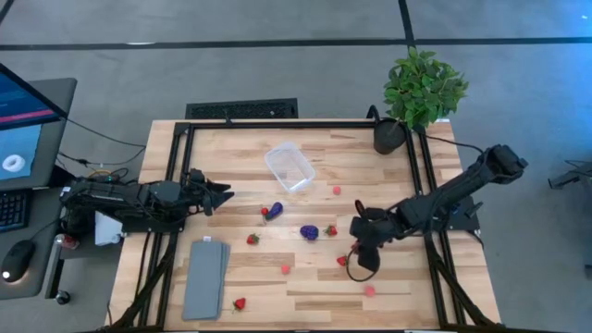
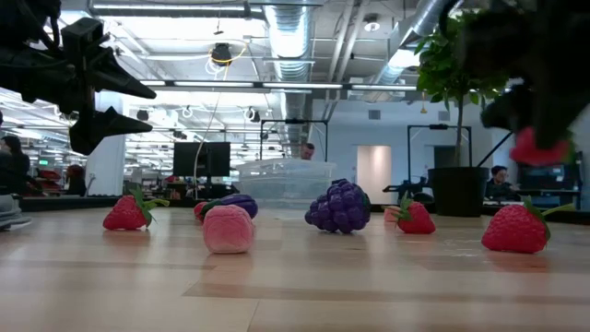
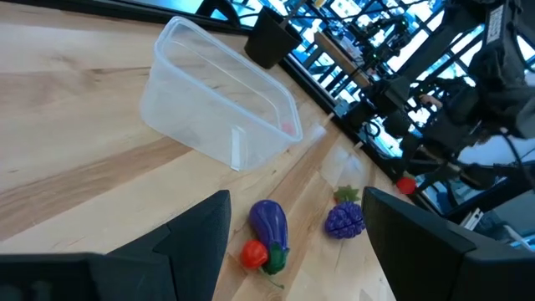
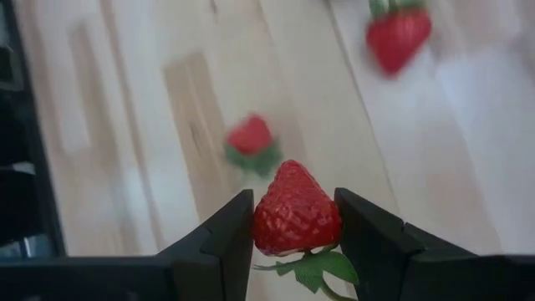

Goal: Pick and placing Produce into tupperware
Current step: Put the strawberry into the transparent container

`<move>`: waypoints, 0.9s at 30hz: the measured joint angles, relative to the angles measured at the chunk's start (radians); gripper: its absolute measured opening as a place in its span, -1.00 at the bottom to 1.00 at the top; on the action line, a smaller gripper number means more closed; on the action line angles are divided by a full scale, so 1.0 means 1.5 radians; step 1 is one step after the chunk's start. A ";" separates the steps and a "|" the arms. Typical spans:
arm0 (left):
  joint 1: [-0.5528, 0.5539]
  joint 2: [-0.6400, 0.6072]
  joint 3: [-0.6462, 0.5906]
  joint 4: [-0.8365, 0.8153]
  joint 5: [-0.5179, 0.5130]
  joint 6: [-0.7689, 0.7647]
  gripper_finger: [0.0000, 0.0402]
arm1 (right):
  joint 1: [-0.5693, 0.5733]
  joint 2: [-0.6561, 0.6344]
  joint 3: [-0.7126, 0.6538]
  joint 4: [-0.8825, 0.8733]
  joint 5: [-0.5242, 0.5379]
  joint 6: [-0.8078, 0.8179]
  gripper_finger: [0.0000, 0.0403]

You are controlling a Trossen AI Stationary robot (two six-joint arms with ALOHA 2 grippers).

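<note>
My right gripper [image 4: 294, 230] is shut on a red strawberry [image 4: 295, 217] above the table's right-middle [image 1: 343, 261]; the low view shows the strawberry raised off the wood [image 2: 537, 148]. My left gripper [image 1: 220, 195] hangs open over the table's left side, short of the clear tupperware [image 1: 289, 166], which stands empty on its base [image 3: 219, 104]. Lying on the wood are the purple eggplant [image 1: 275, 212], the grape cluster [image 1: 309, 232], strawberries [image 1: 252, 239] [image 1: 331, 230] [image 1: 240, 302] and pink pieces [image 1: 286, 269] [image 1: 370, 289] [image 1: 337, 191]. My right gripper pinches the strawberry's red body [image 4: 276, 219] between its two fingers, one on each flank. The pointed tip faces away from the wrist and the green leaves [image 4: 318, 267] sit back between the fingers. The strawberry is lifted clear of the table.
A flat grey slab [image 1: 205, 277] lies near the table's front left. A potted plant [image 1: 418, 92] stands at the far right corner. Black frame rails [image 1: 277, 125] border the far edge and sides. A monitor and mouse sit beyond the left edge.
</note>
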 joint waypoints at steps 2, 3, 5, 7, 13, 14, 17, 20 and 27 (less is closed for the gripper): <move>0.000 0.000 0.000 0.000 0.004 0.000 0.30 | -0.013 0.000 0.015 0.009 0.000 -0.015 -0.10; 0.000 0.000 0.000 0.000 0.007 0.000 0.30 | -0.019 0.000 0.023 0.011 0.000 -0.020 -0.09; 0.000 0.000 0.000 0.000 0.009 0.000 0.30 | -0.031 0.000 0.039 0.017 0.000 -0.032 -0.08; 0.000 0.000 0.000 0.000 0.009 0.000 0.30 | -0.043 0.000 0.055 0.021 0.000 -0.042 -0.08; 0.000 0.000 0.000 0.000 0.010 0.001 0.30 | -0.070 0.000 0.102 0.040 0.002 -0.077 -0.12; 0.000 0.000 0.000 0.000 0.010 0.001 0.30 | -0.075 0.000 0.108 0.049 0.002 -0.082 -0.12; 0.000 0.000 0.000 0.000 0.010 0.001 0.30 | -0.091 0.000 0.122 0.075 0.001 -0.095 -0.09; 0.000 0.000 0.000 0.000 0.010 0.001 0.30 | -0.110 0.000 0.129 0.115 0.002 -0.104 -0.08; 0.000 0.000 0.000 0.000 0.011 0.001 0.30 | -0.151 0.000 0.129 0.197 0.001 -0.110 -0.11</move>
